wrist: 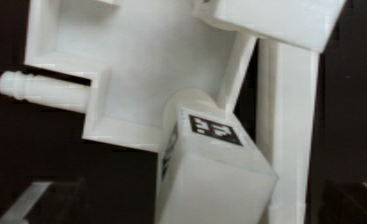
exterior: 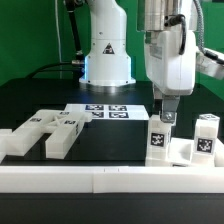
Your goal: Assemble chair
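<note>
Exterior view: black tabletop [exterior: 30, 100], with a long white rail [exterior: 100, 178] along its edge nearest the camera. The chair is not built. The chair parts sit in two groups, both close to the rail.

Toward the exterior view's left end of the rail is a cluster of slabs and bars [exterior: 45, 132]. They lie flat, touching or nearly touching one another. I cannot tell whether any are joined.

Toward the exterior view's right end, a tagged block [exterior: 158, 138] stands upright just behind the rail. A second upright block [exterior: 205, 136] stands near it, not touching it.

The marker board [exterior: 106, 112] lies flat mid-tabletop, farther from the rail than the parts, in front of the robot base [exterior: 107, 55].

The pincer [exterior: 168, 116] hangs right over the tagged block, jaws spread wide, tips about level with the block's top. Nothing looks clamped. The block seems to rest on a white tray-like part.

Wrist view: very close on white parts. A tall white piece [wrist: 144, 70] has a round peg [wrist: 29, 86] jutting from its side. A square tag [wrist: 212, 129] shows on a block face in front of it. The pincer's fingers are not clearly made out here.

Judgement: early stage. Upright leg blocks already stand in place on the white tray-like part. The step in hand looks like a release of the tagged block, with the jaws already open. Picking up, carrying and joining the remaining parts is left to do.
</note>
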Available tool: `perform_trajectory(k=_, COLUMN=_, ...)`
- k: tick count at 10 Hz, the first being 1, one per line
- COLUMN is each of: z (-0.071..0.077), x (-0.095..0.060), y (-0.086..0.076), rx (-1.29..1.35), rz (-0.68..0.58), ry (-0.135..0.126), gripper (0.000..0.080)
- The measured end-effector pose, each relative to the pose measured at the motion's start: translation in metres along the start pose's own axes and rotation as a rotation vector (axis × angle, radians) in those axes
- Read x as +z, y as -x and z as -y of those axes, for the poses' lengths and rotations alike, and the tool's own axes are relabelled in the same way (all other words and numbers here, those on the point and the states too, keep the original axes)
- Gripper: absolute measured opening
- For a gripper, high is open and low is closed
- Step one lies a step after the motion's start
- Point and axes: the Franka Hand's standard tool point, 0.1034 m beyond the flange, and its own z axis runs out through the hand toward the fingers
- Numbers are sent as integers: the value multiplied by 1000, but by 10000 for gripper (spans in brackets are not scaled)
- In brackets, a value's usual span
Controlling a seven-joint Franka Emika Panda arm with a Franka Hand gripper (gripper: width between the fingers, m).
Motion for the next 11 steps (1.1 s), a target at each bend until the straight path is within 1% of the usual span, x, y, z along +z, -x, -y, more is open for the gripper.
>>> perform_trajectory(k=1, z=-2, x=-2, y=-2, rx=-75, rz=6, ry=15, gripper=649)
perform_trajectory(k=2, z=0, x=-6, y=-3, rx=-138, rz=8, ry=10, gripper=649)
perform_trajectory(k=3, z=-1, x=-8, y=2, rx=-146, rz=15, ry=20, gripper=649)
perform_trajectory(k=6, z=-1, x=-7, y=0, rx=-337, rz=15, ry=19, gripper=649)
perform_trajectory(k=7, z=-1, x=-7, y=0, rx=-432, rz=10, ry=14, gripper=649)
perform_trajectory(k=8, z=0, x=-6, y=2, rx=-541, rz=1, ry=1, gripper=649)
perform_trajectory(k=11, z=-2, x=-4, y=5, rx=-867, rz=2, ry=0, gripper=649)
